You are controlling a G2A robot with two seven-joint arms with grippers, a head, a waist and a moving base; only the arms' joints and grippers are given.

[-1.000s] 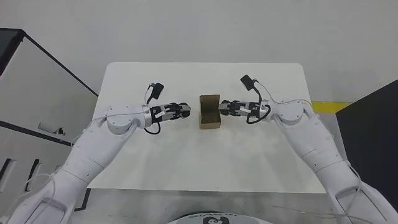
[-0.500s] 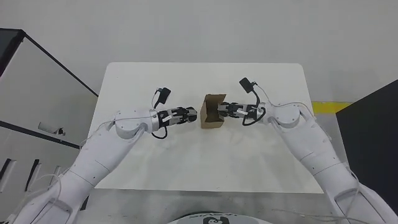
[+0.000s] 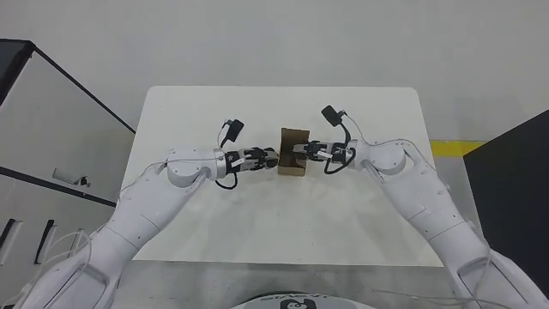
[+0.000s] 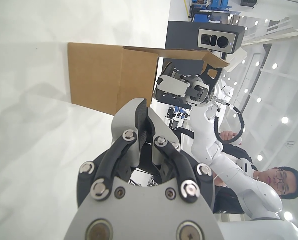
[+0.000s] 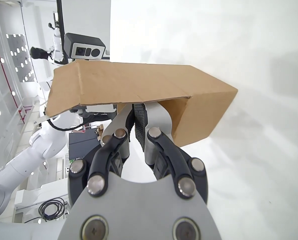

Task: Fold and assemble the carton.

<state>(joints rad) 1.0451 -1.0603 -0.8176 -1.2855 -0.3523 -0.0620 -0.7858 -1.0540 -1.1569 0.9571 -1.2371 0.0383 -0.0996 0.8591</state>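
Top view: left end effector [image 3: 273, 160], right end effector [image 3: 295, 148] (seemingly both clenched) flank tabletop [image 3: 360, 223] carton [image 3: 290, 168].

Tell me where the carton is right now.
In the top view the carton stands near the middle of the white table, between the two hands: the left hand at its outer wall, the right hand at its open side.

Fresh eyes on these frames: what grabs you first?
A brown carton, half opened with one flap sticking out, stands near the middle of the white table. The two arms flank it from opposite sides. The left pincer, shut, sits at its closed wall, and the right pincer, also shut, has its tips under the raised flap at the open end.
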